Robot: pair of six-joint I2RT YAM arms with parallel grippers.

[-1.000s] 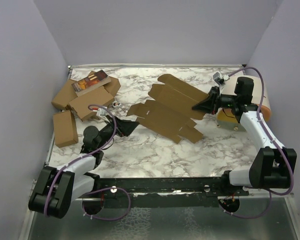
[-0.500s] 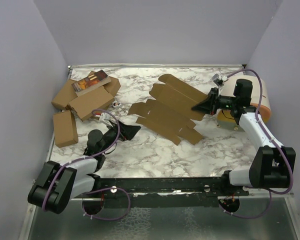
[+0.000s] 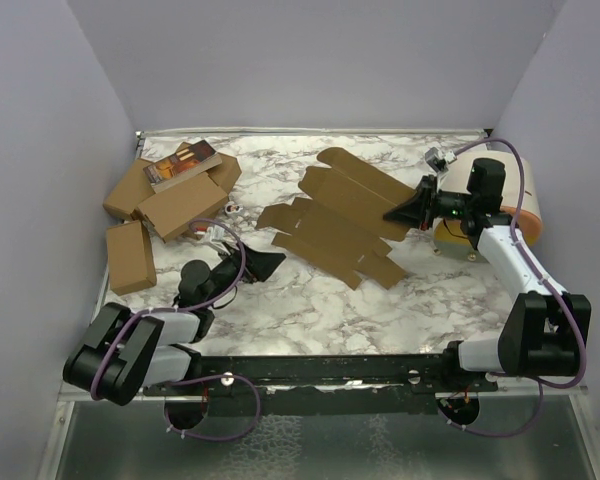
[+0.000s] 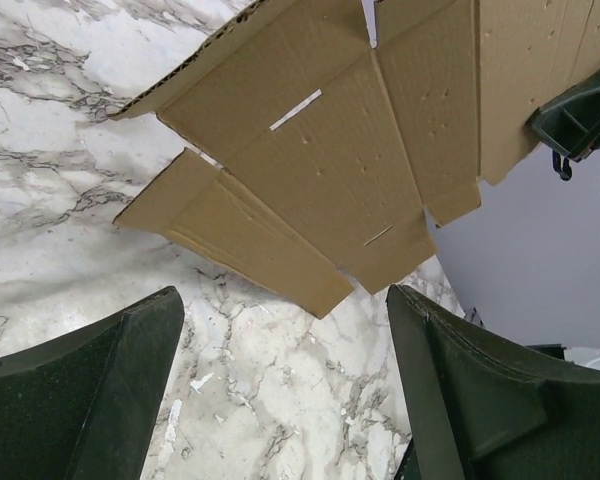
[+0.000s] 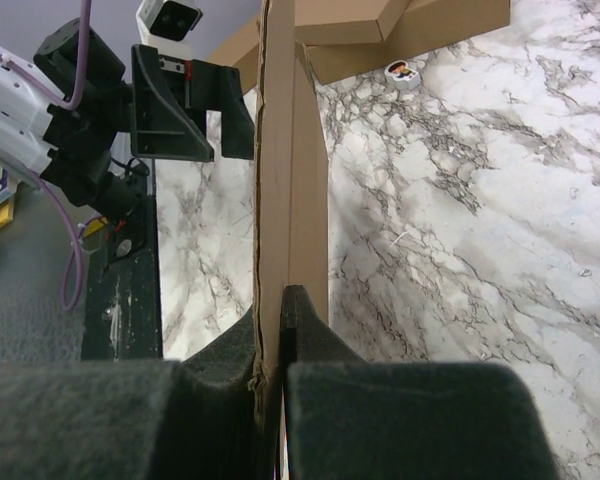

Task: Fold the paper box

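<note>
1. Above the middle of the marble bench [image 3: 310, 300] the right claw holds up the paper box [image 3: 335, 215], not yet folded: a flat brown die-cut sheet with flaps, slits and crease lines, running from centre-left to the right.
2. From the left wrist the paper box [image 4: 330, 170] shows its broad face, with stepped flaps along its near edge. From the right wrist it [image 5: 277, 150] is seen edge-on, as a thin upright strip.
3. The right claw [image 3: 395, 215] is clenched on the sheet's right edge; in its own view the right claw [image 5: 270, 340] has both dark pads pressed against the cardboard, with no gap.
4. The left claw [image 3: 265, 262] is released, its jaws spread wide. It sits just beside the sheet's left end and touches nothing. In the wrist view the left claw [image 4: 282, 295] frames the flap tips and bare marble.
5. Further left, a heap of brown cartons [image 3: 170, 195] sits at the bench's far-left corner, with a single carton [image 3: 130, 257] lying apart in front of it.
6. A small round disc [image 3: 230, 208] rests between the heap and the sheet.
7. Behind the right arm stands a white cylinder [image 3: 525, 200] with an orange rim.
</note>
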